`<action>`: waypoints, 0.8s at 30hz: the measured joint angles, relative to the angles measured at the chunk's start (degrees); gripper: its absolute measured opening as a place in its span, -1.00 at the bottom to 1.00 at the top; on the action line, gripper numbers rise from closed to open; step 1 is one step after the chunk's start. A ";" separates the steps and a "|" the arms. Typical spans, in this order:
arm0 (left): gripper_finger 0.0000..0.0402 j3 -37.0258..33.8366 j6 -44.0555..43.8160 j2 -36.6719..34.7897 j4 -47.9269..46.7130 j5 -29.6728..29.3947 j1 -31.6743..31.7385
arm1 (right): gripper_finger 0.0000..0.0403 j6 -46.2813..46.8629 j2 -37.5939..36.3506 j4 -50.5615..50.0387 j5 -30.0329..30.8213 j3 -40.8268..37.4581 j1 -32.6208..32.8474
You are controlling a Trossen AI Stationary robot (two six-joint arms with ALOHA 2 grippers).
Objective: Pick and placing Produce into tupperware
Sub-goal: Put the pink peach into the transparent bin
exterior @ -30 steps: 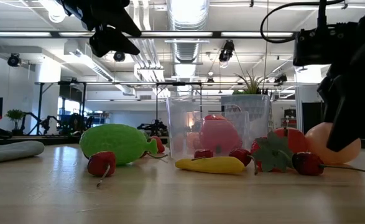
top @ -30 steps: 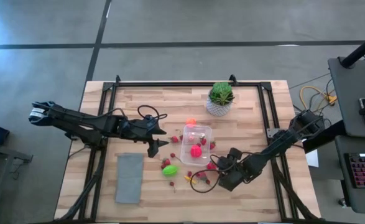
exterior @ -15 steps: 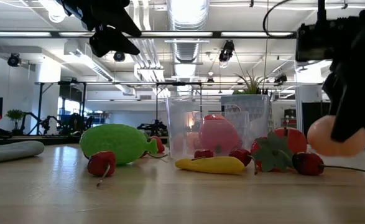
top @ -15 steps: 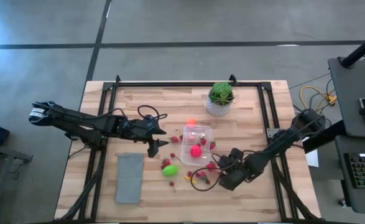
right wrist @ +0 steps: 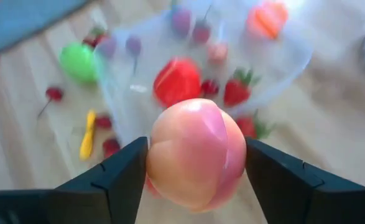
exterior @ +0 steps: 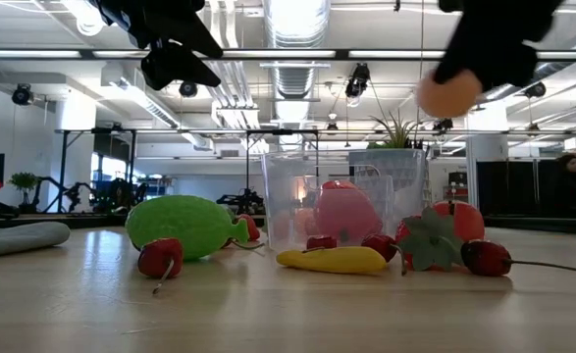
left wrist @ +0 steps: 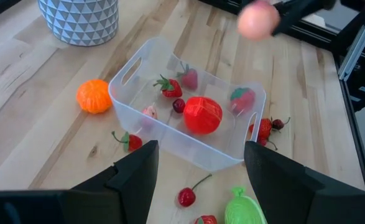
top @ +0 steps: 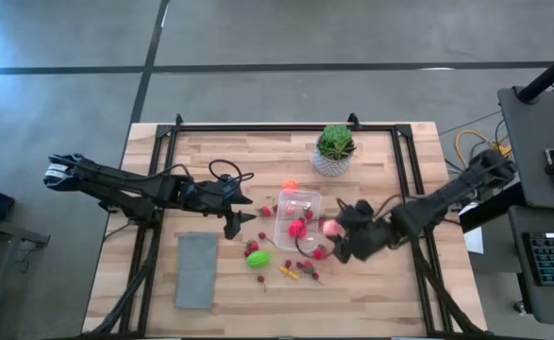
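While several pieces are already lying inside the tupperware [top: 297, 216], which is sitting mid-tabletop [top: 380, 151] just in front of the potted plant [top: 334, 149], the job is looking roughly half done. Inside the tub the left wrist view is showing a big red fruit [left wrist: 202, 114], a few strawberries [left wrist: 170, 86] and a cherry. The right gripper [top: 337, 229] is hovering at the tub's right edge, its fingers [right wrist: 117, 180] clamping a peach [right wrist: 196, 154] that is hanging well clear of the wood, probably about to be dropped in. The left gripper [top: 232, 223] is waiting off to the tub's left, fingers [left wrist: 135, 173] parted and carrying nothing. Outside the tub, the following are remaining: the green piece [top: 258, 259], the orange ball [top: 290, 185], a yellow bit [exterior: 332, 260], and scattered red berries and cherries [exterior: 159, 258].
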 joint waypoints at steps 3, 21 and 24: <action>0.11 0.00 0.00 0.00 0.00 0.01 0.00 | 0.26 -5.51 0.89 1.42 -2.20 1.71 -4.57; 0.11 -1.03 -1.86 0.00 -4.00 0.48 -1.84 | 0.27 -13.64 12.29 8.85 -7.77 13.58 -13.82; 0.11 -1.76 -3.14 0.00 -4.02 0.90 -2.31 | 0.31 -13.64 12.94 8.86 -7.56 14.91 -13.94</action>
